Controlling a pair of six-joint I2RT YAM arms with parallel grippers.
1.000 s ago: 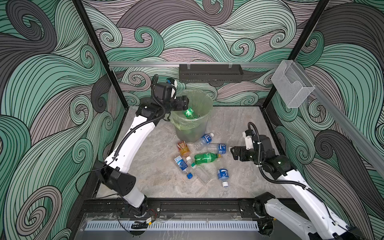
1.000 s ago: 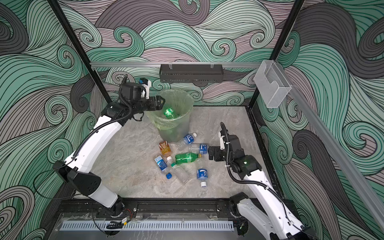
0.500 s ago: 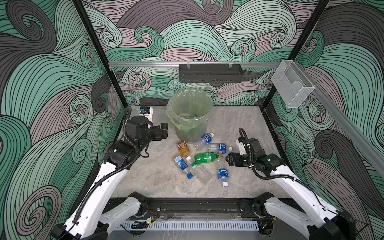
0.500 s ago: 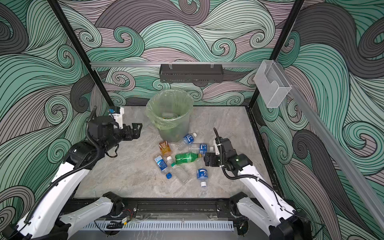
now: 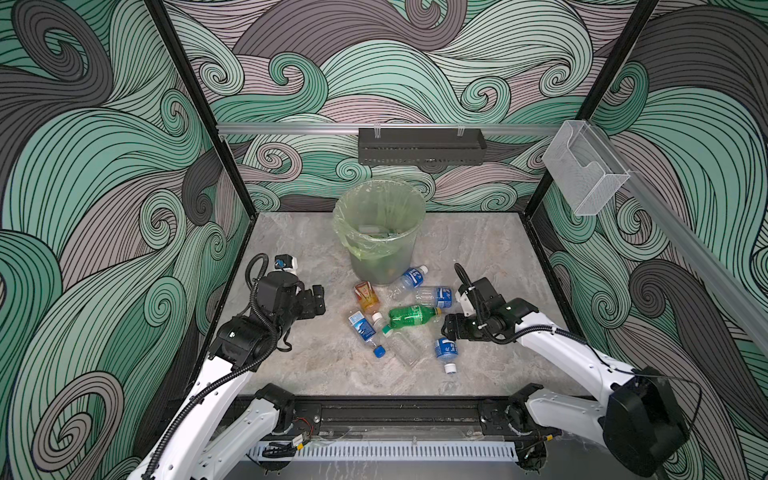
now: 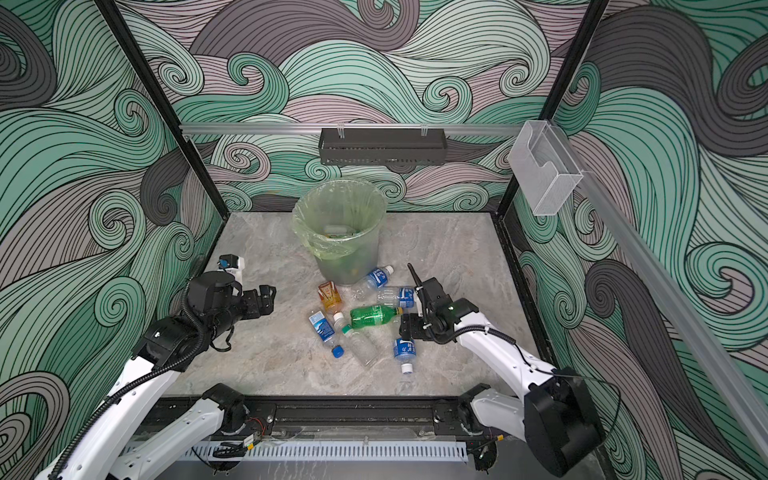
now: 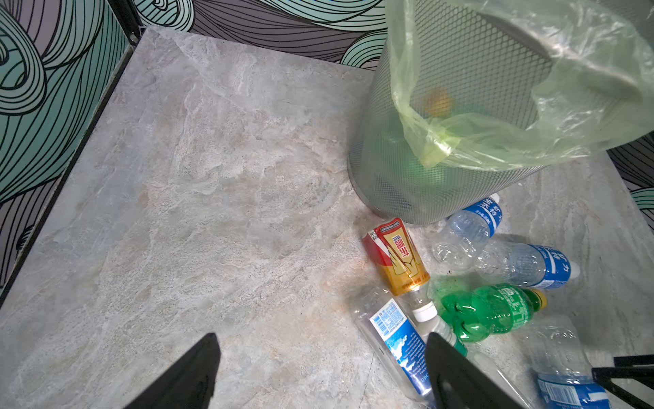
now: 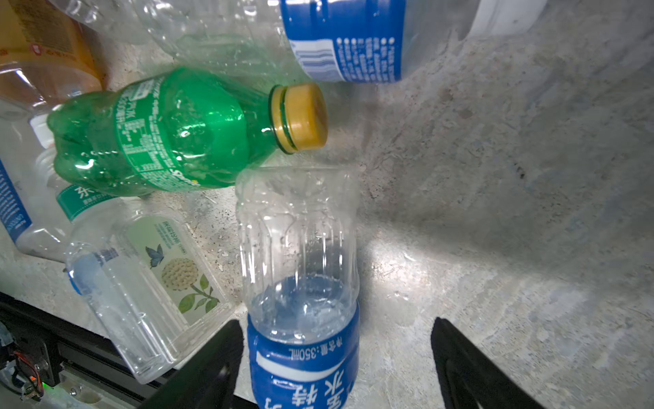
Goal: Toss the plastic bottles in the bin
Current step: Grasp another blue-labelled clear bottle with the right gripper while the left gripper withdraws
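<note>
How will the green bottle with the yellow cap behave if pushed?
The green bottle lies on its round side, so it likely rolls. It looks empty, so probably light. Its thin wall may dent when squeezed.

The blue-labelled bottle (image 8: 304, 357) reads "350mL"; the green bottle (image 8: 170, 134) reads "Sprite".

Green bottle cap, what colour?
Yellow cap on the green bottle; it shows best in the right wrist view.

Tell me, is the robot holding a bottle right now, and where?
No, nothing is held. The right tool stands open around a blue-labelled bottle at its label end, not yet pinching. The left tool is open and empty.
</note>
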